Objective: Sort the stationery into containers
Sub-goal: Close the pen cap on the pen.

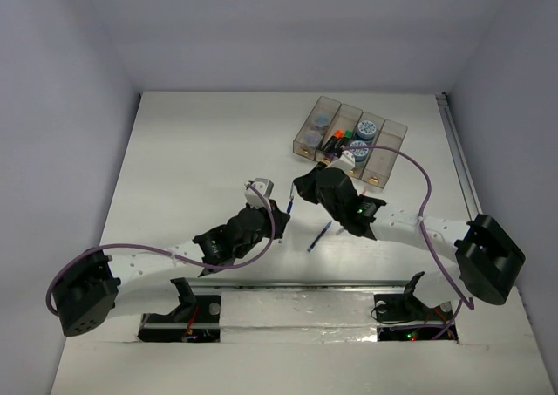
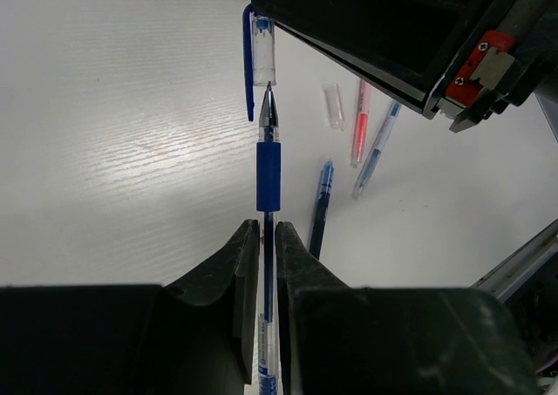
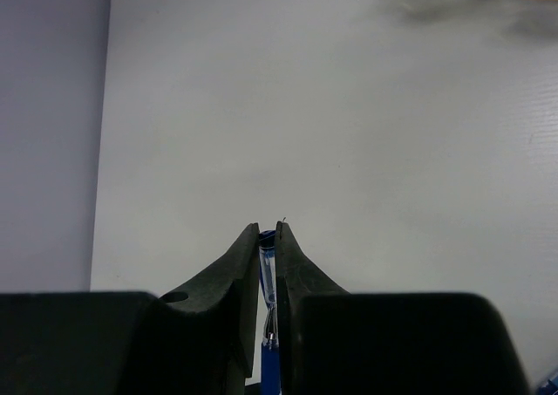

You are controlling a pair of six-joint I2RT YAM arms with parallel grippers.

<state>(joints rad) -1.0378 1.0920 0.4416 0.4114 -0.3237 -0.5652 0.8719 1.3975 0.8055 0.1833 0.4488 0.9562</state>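
Closest to the arm bases, we recorded the left gripper (image 2: 268, 238) clamped on a blue pen (image 2: 268, 173). Its fingers were pressed against the clear lower barrel, and the dark blue grip sleeve sat just past the fingertips. The pen ran straight out from the wrist. Just beyond its tip we noted a pen cap (image 2: 262, 51), clear with a blue clip and in line with the pen. The tip sat at the cap's open mouth; we could not tell whether it had entered. The right gripper (image 3: 269, 236) was closed on that cap, which showed as a clear sliver between its fingertips in the right wrist view. Both grippers hung over the middle of the white table (image 1: 200, 142). On the surface beside the held pen lay a dark blue pen (image 2: 322, 205), a light blue pen (image 2: 377, 146) and a red pen (image 2: 359, 120), all near one another. A second clear cap (image 2: 333, 107) lay just beside the red one. Farthest out, toward the far right, the containers (image 1: 390, 142) stood as a row of four joined bins, with patterned rolls (image 1: 368, 129) and short markers (image 1: 336, 138) inside.
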